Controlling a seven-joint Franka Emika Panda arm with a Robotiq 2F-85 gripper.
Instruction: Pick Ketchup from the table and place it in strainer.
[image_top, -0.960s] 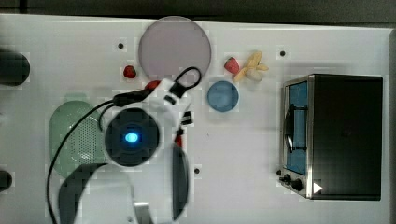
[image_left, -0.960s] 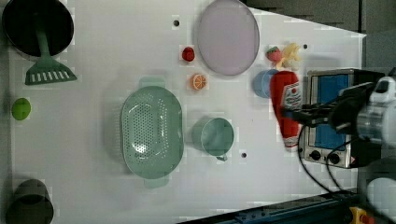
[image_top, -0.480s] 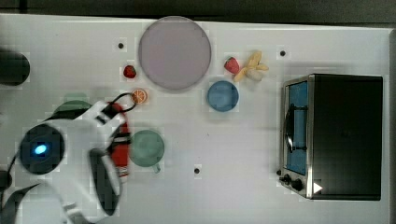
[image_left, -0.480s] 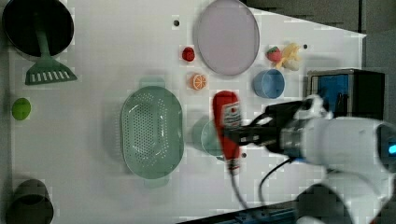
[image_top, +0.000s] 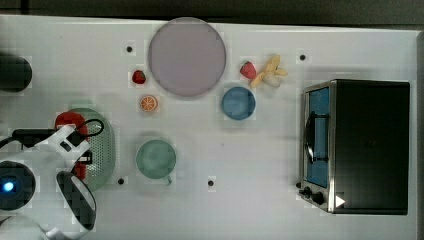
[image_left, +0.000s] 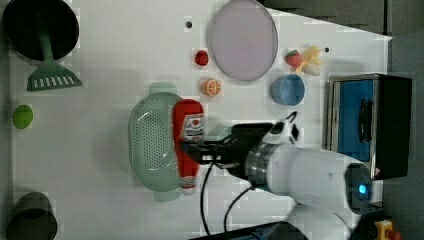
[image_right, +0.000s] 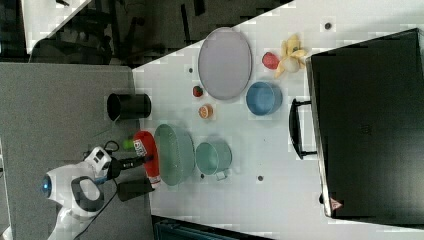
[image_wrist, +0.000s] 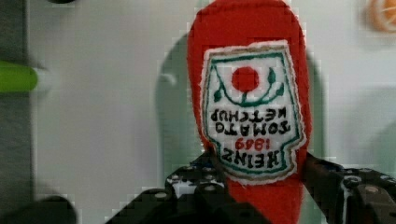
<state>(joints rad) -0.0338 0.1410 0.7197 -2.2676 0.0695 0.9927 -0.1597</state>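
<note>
White table (image_left: 100, 150); end effector (image_left: 192, 152) clamping Ketchup (image_left: 188, 140) above strainer (image_left: 150, 145); green cup (image_top: 156, 159), orange slice (image_left: 212, 87) beside.

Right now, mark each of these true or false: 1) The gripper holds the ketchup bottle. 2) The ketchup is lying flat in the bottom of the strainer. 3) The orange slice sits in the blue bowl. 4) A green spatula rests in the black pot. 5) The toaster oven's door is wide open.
1) True: the gripper is shut on the ketchup bottle.
2) False: the bottle is carried over the rim of the strainer, still in the grip.
3) False: the orange slice lies on the table, apart from the blue bowl.
4) True: the green spatula leans out of the black pot.
5) False: the toaster oven has its door shut.
</note>
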